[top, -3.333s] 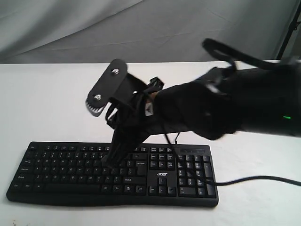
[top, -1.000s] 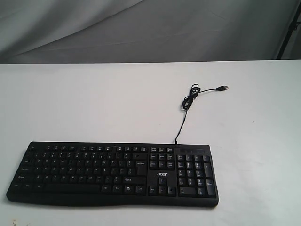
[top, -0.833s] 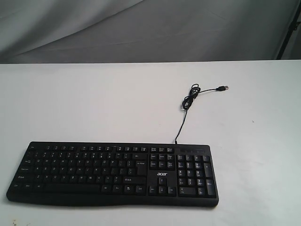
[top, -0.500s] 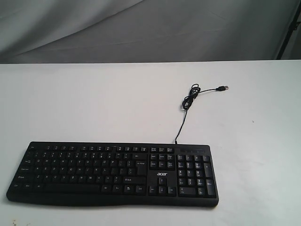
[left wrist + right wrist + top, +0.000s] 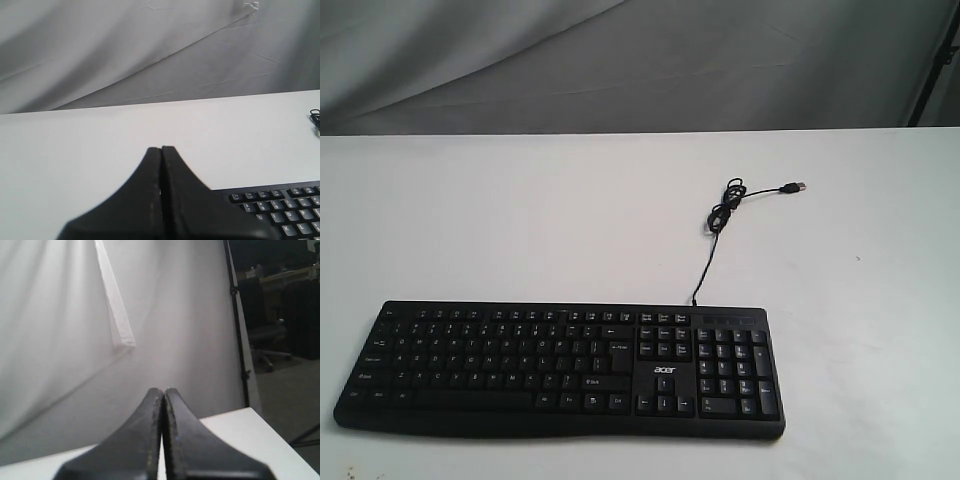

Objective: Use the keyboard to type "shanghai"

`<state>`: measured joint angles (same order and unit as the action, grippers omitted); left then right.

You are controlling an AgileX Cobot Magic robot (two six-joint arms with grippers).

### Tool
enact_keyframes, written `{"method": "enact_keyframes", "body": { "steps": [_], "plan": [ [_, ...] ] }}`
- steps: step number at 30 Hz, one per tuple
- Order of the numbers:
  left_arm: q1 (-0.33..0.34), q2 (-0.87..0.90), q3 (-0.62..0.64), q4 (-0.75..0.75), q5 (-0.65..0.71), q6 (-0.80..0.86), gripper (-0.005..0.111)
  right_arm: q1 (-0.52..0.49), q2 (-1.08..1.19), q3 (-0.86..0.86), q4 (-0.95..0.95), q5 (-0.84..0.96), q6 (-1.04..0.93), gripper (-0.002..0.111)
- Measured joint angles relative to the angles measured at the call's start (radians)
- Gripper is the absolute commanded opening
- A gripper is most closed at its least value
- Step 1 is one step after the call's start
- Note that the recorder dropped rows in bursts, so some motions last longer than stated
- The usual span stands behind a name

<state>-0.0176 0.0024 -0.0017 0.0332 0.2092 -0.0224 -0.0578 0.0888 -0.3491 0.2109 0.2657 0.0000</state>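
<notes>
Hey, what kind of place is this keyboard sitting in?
Probably a staged test bench in an office or lab: the keyboard lies on a white table, a grey cloth backdrop hangs behind, and an office chair shows past the cloth's edge.

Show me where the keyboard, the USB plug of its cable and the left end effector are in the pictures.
keyboard [image 5: 560, 365], exterior view, on the main block of keys.
USB plug [image 5: 797, 187], exterior view, on its metal end.
left end effector [image 5: 161, 149], left wrist view, between its closed fingertips.
</notes>
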Motion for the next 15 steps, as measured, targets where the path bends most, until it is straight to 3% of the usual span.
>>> {"method": "enact_keyframes", "body": {
  "steps": [2,8,15],
  "plan": [
    [0.0,0.0,0.0,0.0,0.0,0.0,0.0,0.0,0.0,0.031,-0.105,0.012,0.026,0.0],
    [0.0,0.0,0.0,0.0,0.0,0.0,0.0,0.0,-0.032,0.29,-0.203,-0.201,0.015,0.0],
    [0.0,0.0,0.0,0.0,0.0,0.0,0.0,0.0,-0.078,0.345,-0.234,-0.159,0.029,0.0]
  ]
}}
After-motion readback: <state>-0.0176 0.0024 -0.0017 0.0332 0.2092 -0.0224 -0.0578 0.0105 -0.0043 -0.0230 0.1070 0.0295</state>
